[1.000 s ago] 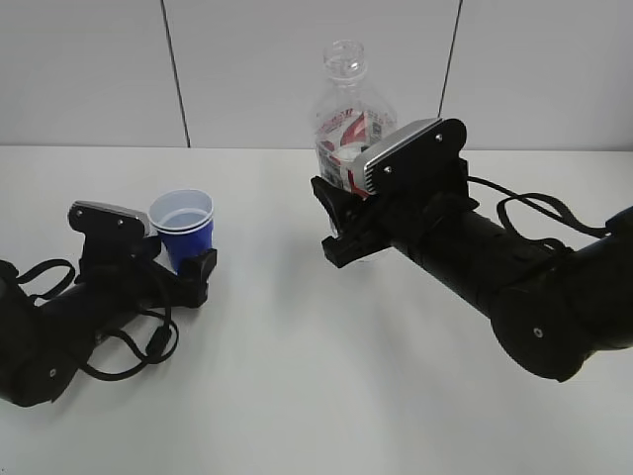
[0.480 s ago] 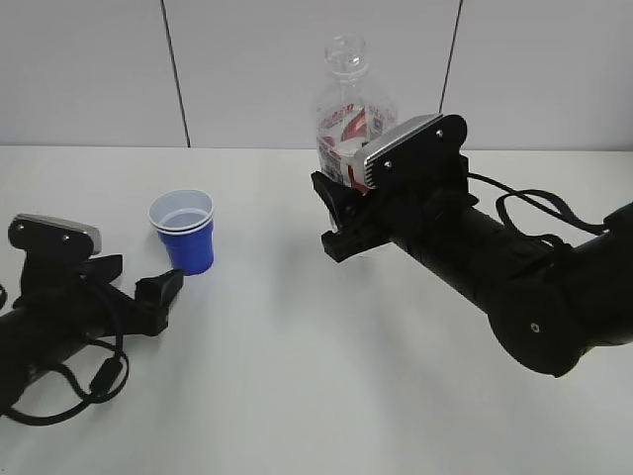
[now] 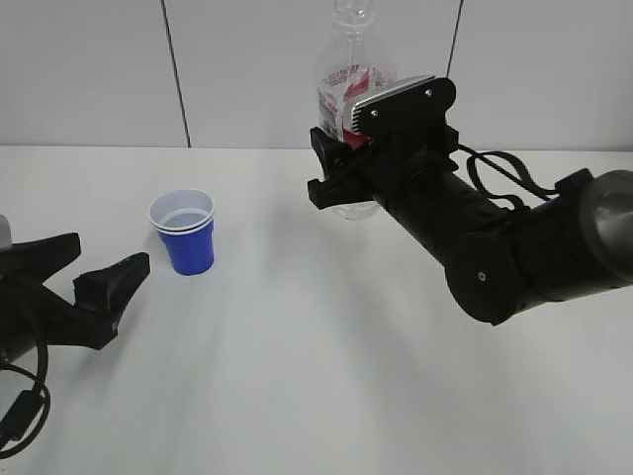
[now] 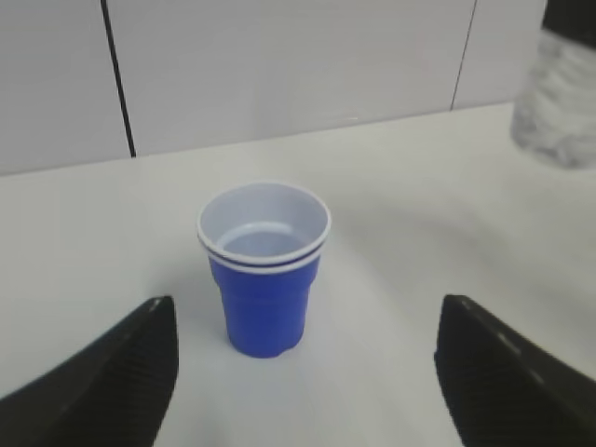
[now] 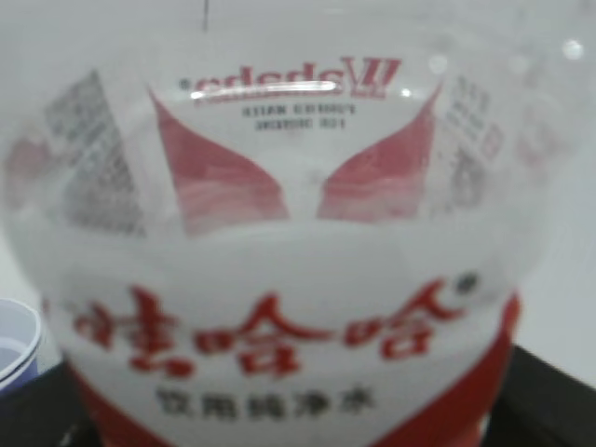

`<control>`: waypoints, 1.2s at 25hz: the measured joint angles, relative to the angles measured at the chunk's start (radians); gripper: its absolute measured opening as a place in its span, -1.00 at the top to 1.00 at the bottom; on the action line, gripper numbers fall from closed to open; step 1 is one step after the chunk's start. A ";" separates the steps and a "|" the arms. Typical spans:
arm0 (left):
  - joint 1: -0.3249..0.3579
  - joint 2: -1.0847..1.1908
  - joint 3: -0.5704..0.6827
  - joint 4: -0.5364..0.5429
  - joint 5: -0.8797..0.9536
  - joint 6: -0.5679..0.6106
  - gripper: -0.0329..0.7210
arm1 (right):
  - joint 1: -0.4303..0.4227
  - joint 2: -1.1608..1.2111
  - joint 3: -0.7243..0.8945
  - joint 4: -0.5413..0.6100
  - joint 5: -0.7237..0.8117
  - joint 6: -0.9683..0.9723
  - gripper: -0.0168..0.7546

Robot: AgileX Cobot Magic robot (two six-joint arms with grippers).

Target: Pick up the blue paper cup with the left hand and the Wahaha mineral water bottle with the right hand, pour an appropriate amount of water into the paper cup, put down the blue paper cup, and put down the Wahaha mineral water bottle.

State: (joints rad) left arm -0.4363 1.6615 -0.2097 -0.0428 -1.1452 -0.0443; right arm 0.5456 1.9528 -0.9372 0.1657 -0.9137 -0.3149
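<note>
Cup: blue paper cup (image 3: 184,235) stands upright on the white table (image 3: 297,376), left of centre, near the back wall; white inside, doubled white rim band, no liquid to be seen inside in the left wrist view (image 4: 264,265).
Left hand: left hand (image 3: 84,287) low at the left edge of the exterior view, just this side of the cup and apart from it; jaws spread wide, nothing between them. Left wrist view shows both black fingertips (image 4: 126,368) flanking the cup from well in front, no contact.
Bottle: Wahaha mineral water bottle (image 3: 351,94) upright, no cap, raised clear of the table, to the right of the cup and well apart from it; red-and-white label fills the right wrist view (image 5: 279,279).
Right hand: right hand (image 3: 336,183) clamps the bottle around its body at the label; jaws closed against the plastic on both sides.
Water: cannot tell the level in the bottle, lower body is hidden behind the gripper.
Table: plain white, grey panelled wall (image 3: 89,69) behind.
</note>
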 joint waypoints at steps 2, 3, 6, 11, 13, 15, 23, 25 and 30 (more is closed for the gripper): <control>-0.006 -0.054 0.007 0.000 0.021 0.000 -0.83 | 0.000 0.032 -0.025 0.024 0.012 0.000 -0.33; -0.009 -0.082 0.007 0.000 0.042 0.000 -0.83 | 0.000 0.048 -0.037 0.040 0.014 0.000 -0.33; -0.018 -0.162 0.009 0.007 0.093 0.000 -0.81 | 0.000 0.094 -0.074 0.076 0.014 0.000 -0.33; -0.020 -0.296 0.011 0.018 0.196 -0.021 -0.79 | -0.002 0.160 -0.137 0.107 0.015 0.000 -0.33; -0.020 -0.349 0.012 0.020 0.247 -0.021 -0.79 | -0.009 0.187 -0.158 0.119 0.017 0.000 -0.33; -0.020 -0.394 0.015 0.020 0.285 -0.021 -0.79 | -0.019 0.208 -0.184 0.128 0.026 0.000 -0.33; -0.020 -0.490 0.017 0.022 0.357 -0.023 -0.77 | -0.057 0.282 -0.255 0.140 0.063 0.000 -0.33; -0.020 -0.492 0.017 0.022 0.357 -0.023 -0.76 | -0.060 0.295 -0.267 0.140 0.064 0.000 -0.33; -0.020 -0.493 0.017 0.024 0.358 -0.023 -0.75 | -0.062 0.315 -0.279 0.140 0.068 0.000 -0.33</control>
State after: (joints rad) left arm -0.4558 1.1683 -0.1932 -0.0184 -0.7875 -0.0670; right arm 0.4841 2.2675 -1.2162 0.3062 -0.8459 -0.3149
